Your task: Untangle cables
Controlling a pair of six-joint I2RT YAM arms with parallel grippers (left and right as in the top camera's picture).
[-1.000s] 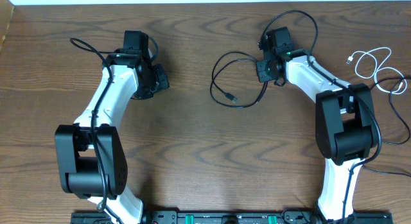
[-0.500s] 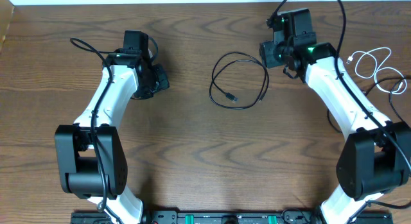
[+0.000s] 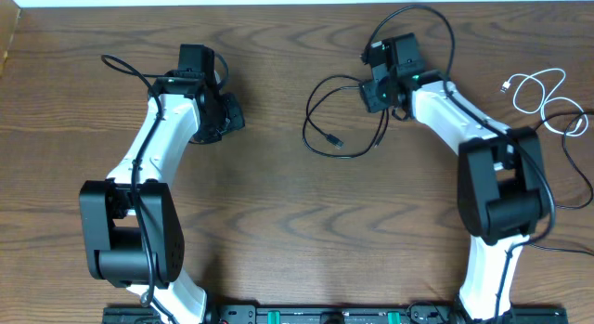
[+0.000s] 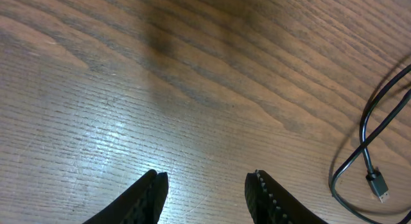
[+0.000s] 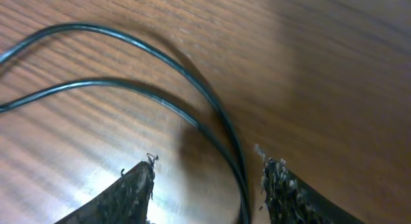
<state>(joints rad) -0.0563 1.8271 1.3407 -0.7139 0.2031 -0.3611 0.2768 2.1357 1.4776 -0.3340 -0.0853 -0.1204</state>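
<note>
1. The right gripper (image 5: 209,185) hovers at the upper right edge of the black cable (image 3: 345,155) loop. Its fingers are spread, with strands running unpinched between them. Closing on both strands could drag the whole loop.
2. The white cable (image 3: 543,94) lies well right of the loop, and a wide pull could sweep the two together.
3. The left gripper (image 4: 205,185), left of the loop, has its fingers spread on nothing, so nothing anchors the loop.

Left arm (image 3: 156,143) and right arm (image 3: 444,115) in white shells, bulky black joint housings (image 3: 125,226), thin black cords (image 3: 137,157) along the links, small green light (image 3: 415,79) near the right wrist, black serrated fingers (image 4: 270,199).
</note>
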